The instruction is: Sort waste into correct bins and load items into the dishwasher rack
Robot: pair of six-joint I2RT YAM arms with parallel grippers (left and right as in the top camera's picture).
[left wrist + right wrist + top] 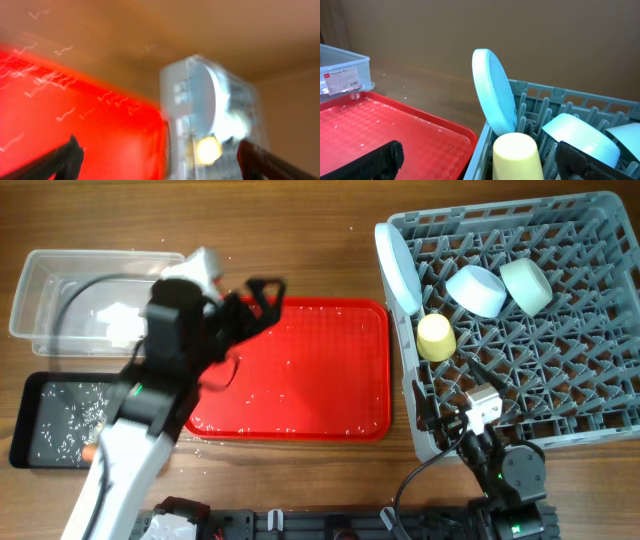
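The grey dishwasher rack [560,380] holds the round pale blue plate [398,270] on edge, the pale blue bowl [475,290], the pale green bowl [526,285] and the yellow cup [435,337]. My left gripper [262,295] is open and empty above the red tray's upper left part; its wrist view is motion-blurred [162,162]. My right gripper [458,395] is open and empty at the rack's front left, with the cup [517,155] between its fingers' line of sight [482,162]. The clear tub [40,280] holds a white tissue [115,315]. The black tray [40,415] holds crumbs and an orange carrot [90,450]. The spoon and wrapper are not in view.
A flat red serving tray [300,370] with scattered crumbs lies between the bins and the rack, and it also shows in the right wrist view [395,130]. The left arm hides part of the tub, the black tray and the red tray's left edge.
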